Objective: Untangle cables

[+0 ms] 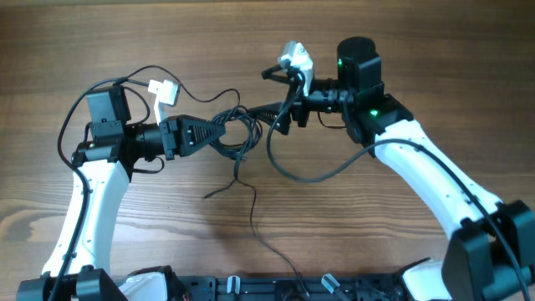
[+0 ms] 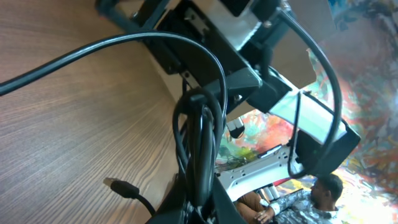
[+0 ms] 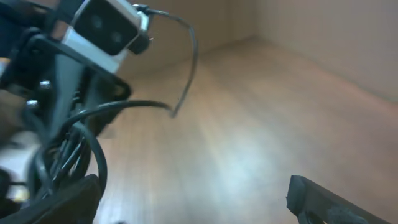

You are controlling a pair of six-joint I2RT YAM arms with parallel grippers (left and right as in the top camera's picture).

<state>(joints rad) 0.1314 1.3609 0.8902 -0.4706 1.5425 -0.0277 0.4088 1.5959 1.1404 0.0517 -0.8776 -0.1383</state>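
Your left fingers [image 1: 219,131] are clamped together on the knot of cables [image 1: 238,132]. In the left wrist view several black strands run straight down into that pinch, so this side looks to be acting as the anchor that holds the tangle off the counter [image 1: 359,242]. Your right fingers [image 1: 280,102] stand wide apart just across the knot, tips facing the left ones. Nothing is pinched between them, though a few strands hang right beside one finger in the right wrist view. I judge that they are spread so you can close on a single strand and draw it away from the anchored side. A small plug [image 2: 121,186] is below the left fingers. A loose tail [image 1: 253,209] hangs from the knot, well apart from both sets of fingers.
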